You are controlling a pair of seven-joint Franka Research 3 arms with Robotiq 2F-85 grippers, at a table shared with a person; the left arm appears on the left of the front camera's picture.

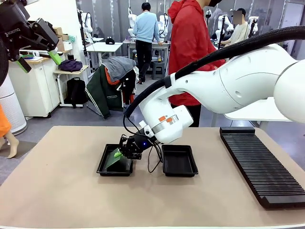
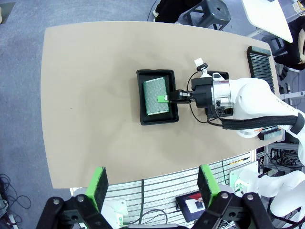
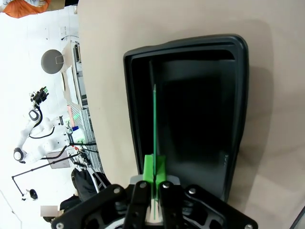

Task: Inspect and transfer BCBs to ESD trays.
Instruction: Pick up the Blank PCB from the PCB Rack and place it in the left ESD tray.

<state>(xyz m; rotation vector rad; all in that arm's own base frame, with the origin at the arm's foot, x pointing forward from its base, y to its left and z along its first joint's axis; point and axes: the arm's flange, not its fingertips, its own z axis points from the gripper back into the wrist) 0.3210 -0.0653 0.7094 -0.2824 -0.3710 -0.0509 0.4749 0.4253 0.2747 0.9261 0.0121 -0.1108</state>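
Note:
My right gripper (image 1: 122, 153) is shut on one edge of a green BCB (image 1: 113, 160). It holds the board tilted inside the left ESD tray (image 1: 101, 167), with the board's lower edge down near the tray floor. From above, the BCB (image 2: 156, 95) lies over most of that tray (image 2: 141, 110), pinched by the right gripper (image 2: 166, 98). The right wrist view has the BCB (image 3: 155, 119) edge-on over the tray (image 3: 228, 114), between my green pads (image 3: 149, 167). A second ESD tray (image 1: 179, 161) stands empty just to the right. My left gripper (image 1: 39, 53) hangs open high at the upper left, and its fingers (image 2: 99, 185) hold nothing.
A long black ribbed rack (image 1: 261, 164) lies along the table's right side. A person in a red jacket (image 1: 190, 43) stands at the far edge behind the right arm. The brown tabletop (image 1: 62, 181) is bare on the left and at the front.

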